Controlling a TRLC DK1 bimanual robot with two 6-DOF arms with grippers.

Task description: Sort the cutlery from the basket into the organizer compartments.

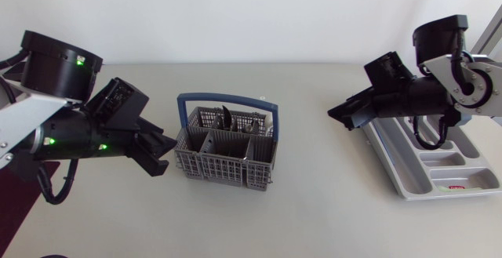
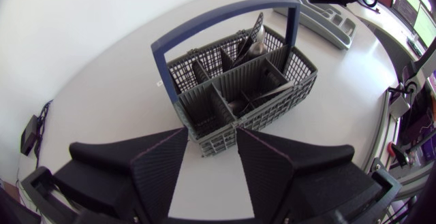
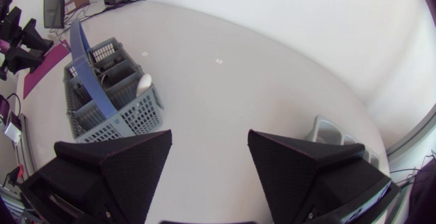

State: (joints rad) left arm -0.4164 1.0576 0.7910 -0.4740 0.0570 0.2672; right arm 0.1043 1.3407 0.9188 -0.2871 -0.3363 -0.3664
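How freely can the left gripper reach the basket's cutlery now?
Probably yes: the left gripper is open beside the basket with nothing between them, though the blue handle arching over the cutlery may crowd it.

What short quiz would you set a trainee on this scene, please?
1. True or false: the right gripper is shut on a spoon.
2. Pick one: the handle of the basket is A red, B blue, C green.
3. Fill in: the tray lies on the ___ arm's side of the table.
Key: 1 false, it is open and holds nothing; 2 B; 3 right.
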